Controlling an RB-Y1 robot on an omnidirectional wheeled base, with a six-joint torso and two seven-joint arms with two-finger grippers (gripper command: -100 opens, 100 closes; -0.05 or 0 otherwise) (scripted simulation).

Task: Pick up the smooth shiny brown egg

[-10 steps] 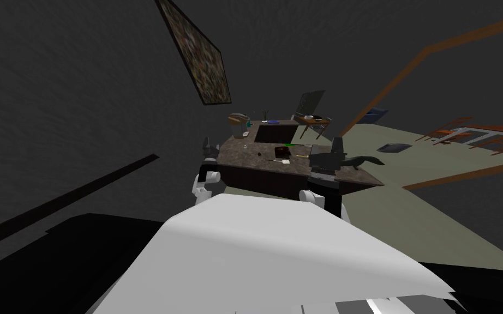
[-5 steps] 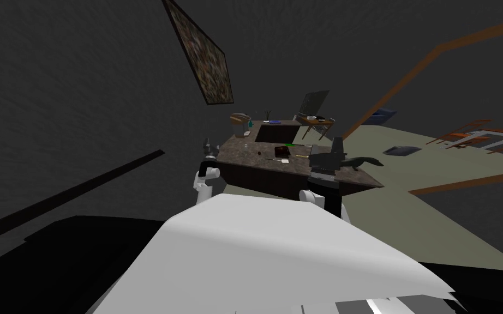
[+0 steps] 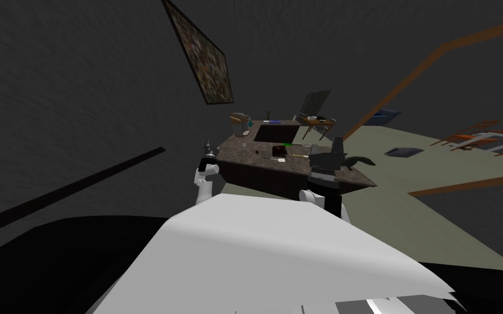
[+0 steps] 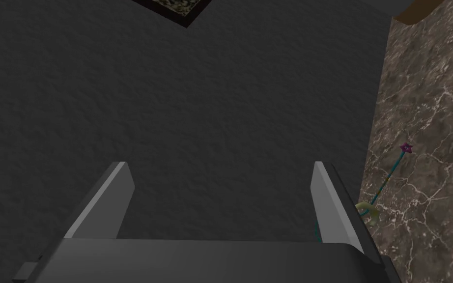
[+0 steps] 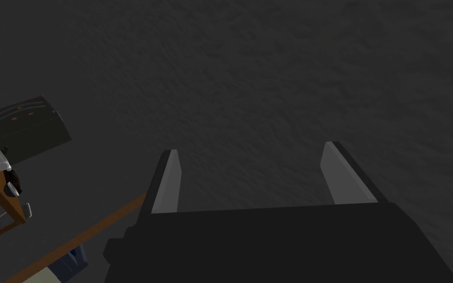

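Marbled worktop [image 3: 239,156] ahead, the egg too small to make out on it
Left tool [image 4: 220,169] released, fingers apart beside the worktop's edge; right tool [image 5: 252,147] likewise released, near its right end

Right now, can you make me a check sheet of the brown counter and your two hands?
Surface: brown marbled countertop, just ahead.
Job's things: brown egg, too small to tell among the little things there.
Clutter: dark square box, flat white card, teal wand with a purple star, dark lizard-like figure.
Grippers: left gripper beside the counter's left edge, right gripper at its right side; jaws open, empty.
Cables: nothing seen.
Surroundings: dark grey wall, framed picture, small wooden table, olive floor.
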